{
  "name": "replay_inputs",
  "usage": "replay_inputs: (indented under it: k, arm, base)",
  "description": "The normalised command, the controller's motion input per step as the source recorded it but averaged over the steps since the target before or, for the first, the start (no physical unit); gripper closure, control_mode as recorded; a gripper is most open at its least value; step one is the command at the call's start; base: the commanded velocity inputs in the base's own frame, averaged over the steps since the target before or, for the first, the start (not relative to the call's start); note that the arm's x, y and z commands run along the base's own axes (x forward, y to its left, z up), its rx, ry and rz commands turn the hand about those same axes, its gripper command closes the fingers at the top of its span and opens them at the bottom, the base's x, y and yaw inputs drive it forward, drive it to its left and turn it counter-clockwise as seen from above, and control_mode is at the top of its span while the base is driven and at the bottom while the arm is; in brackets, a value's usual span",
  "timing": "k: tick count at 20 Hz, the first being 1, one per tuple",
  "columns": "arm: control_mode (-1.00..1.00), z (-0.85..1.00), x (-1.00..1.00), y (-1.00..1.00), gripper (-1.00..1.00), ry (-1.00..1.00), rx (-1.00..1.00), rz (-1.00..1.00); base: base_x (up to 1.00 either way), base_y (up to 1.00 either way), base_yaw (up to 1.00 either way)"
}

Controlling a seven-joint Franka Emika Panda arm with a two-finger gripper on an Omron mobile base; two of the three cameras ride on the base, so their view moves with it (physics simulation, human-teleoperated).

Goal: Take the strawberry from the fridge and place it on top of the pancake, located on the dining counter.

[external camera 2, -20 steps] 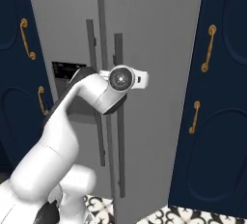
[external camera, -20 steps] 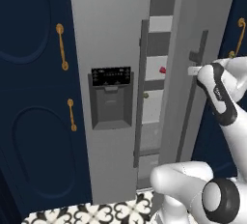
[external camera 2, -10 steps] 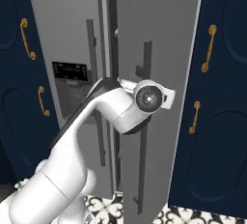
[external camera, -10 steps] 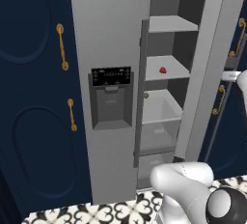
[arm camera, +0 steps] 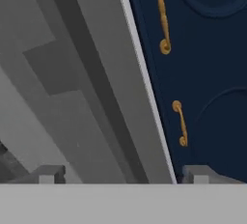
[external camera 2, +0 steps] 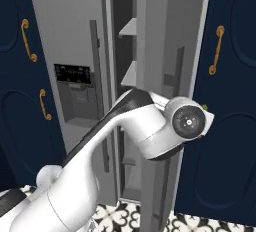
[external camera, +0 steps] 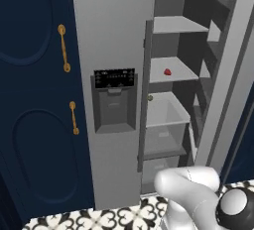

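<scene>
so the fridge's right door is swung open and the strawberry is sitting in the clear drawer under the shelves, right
Not quite. The fridge does have its right door swung open, but the strawberry isn't in the drawer. It lies on a pale grey shelf above that drawer. The left base view shows it.

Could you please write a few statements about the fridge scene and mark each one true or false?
1. The right door of the fridge is swung open, showing shelves. True.
2. The strawberry lies in the clear drawer at the bottom. False: it sits on a pale shelf above the drawers.
3. The hand holds the strawberry. False: its fingertips stand apart with nothing between them.
4. The dispenser panel is on the closed left door. True.
5. The cabinet handles are silver. False: they are gold.
</scene>
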Motion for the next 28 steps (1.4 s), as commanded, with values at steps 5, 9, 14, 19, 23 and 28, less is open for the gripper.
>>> replay_inputs:
  k: [5, 9, 14, 19, 23, 28]
  arm:
    - [-1.00, 0.35, -0.73, 0.27, -1.00, 0.10, -0.22, -0.03]
    - [-1.00, 0.37, -0.06, 0.89, -1.00, 0.39, -0.56, -0.09]
    - [-1.00, 0.10, 0.26, 0.95, -1.00, 0.58, -0.66, -0.09]
    - [-1.00, 0.00, 0.27, 0.56, -1.00, 0.29, -0.37, -0.07]
    - [-1.00, -0.09, 0.88, 0.33, -1.00, 0.05, -0.14, 0.00]
    - [-1.00, -0.03, 0.78, 0.03, -1.00, 0.01, -0.19, 0.00]
  base:
    - [0.00, 0.00, 0.00]
    - [0.00, 0.00, 0.00]
    - [0.00, 0.00, 0.00]
    - [0.00, 0.00, 0.00]
    - [0.00, 0.00, 0.00]
    - [0.00, 0.00, 0.00]
